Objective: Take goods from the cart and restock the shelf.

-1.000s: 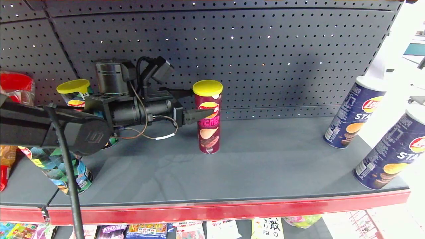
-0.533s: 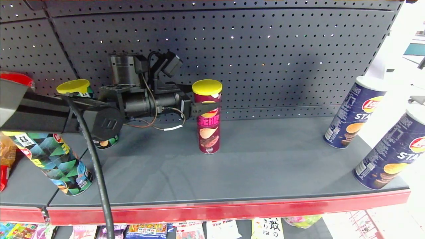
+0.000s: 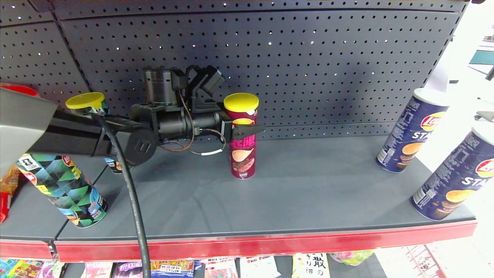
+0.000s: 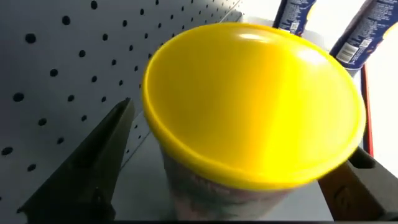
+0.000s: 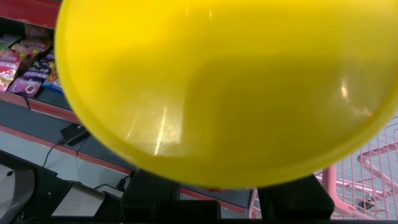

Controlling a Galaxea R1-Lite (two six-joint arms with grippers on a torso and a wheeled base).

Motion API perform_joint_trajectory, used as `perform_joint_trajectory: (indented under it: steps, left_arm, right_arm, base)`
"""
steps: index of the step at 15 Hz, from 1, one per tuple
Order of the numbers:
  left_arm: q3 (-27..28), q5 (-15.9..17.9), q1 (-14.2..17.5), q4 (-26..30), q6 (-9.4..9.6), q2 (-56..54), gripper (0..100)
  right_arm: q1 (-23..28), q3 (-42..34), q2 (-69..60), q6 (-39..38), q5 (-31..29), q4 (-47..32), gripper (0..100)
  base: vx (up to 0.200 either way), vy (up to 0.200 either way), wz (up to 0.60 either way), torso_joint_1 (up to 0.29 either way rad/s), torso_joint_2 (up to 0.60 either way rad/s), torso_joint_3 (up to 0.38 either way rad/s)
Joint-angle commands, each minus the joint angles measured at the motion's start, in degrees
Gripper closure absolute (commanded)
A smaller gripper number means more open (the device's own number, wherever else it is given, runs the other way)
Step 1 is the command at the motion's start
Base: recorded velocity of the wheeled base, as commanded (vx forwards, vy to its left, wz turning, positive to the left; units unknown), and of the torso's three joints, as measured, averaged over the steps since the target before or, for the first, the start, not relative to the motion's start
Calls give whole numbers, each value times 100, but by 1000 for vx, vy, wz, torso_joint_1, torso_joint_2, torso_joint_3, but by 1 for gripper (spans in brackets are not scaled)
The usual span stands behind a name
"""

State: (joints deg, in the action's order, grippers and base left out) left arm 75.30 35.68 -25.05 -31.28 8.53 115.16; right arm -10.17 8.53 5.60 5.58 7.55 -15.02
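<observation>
A maroon chips can [image 3: 242, 154] with a yellow lid [image 4: 255, 99] stands upright on the grey shelf [image 3: 308, 193], near the pegboard back. My left gripper [image 3: 251, 121] is level with the can's upper part, one finger in front of it and one behind. In the left wrist view a gap shows between the dark finger [image 4: 93, 168] and the can, so the gripper is open around it. In the right wrist view a yellow-lidded can [image 5: 224, 81] sits right under the camera, and my right gripper [image 5: 224, 202] is shut on it.
Two blue chips cans [image 3: 409, 131] [image 3: 451, 177] lean at the shelf's right end. A patterned can [image 3: 61, 189] and another yellow-lidded can [image 3: 85, 102] stand at the left. Snack packets [image 3: 266, 266] fill the lower shelf. A pink cart [image 5: 373, 180] is below my right gripper.
My left arm has moved to the right along the shelf, so its fingers now reach farther around the maroon can. The can has stayed in place.
</observation>
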Motion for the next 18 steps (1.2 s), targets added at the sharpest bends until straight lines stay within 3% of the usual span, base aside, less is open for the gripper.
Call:
perform_joint_trajectory:
  steps: [1, 3, 4, 12, 15, 18]
  left_arm:
    - [81, 0, -9, -1, -1, 59, 0]
    - [195, 0, -52, -1, -1, 129, 0]
    - [222, 0, -61, -1, -1, 164, 100]
    - [125, 27, -88, -10, -1, 76, 100]
    - [-613, 422, -79, -1, -18, -583, 100]
    - [-1053, 404, -184, -18, -159, -1101, 100]
  right_arm:
    - [-3, -1, 12, 4, 1, -1, 100]
    - [-3, -1, 12, 4, 1, -1, 100]
    - [-3, -1, 12, 4, 1, -1, 100]
    - [-3, -1, 3, -57, -8, -10, 100]
    - [-3, -1, 12, -49, -8, -1, 100]
    - [-3, -1, 12, -49, -8, -1, 100]
  base:
    - [0, 0, 0, 0, 0, 0]
    - [0, 0, 0, 0, 0, 0]
    - [0, 0, 0, 0, 0, 0]
    - [0, 0, 0, 0, 0, 0]
    - [0, 0, 0, 0, 0, 0]
    - [0, 0, 0, 0, 0, 0]
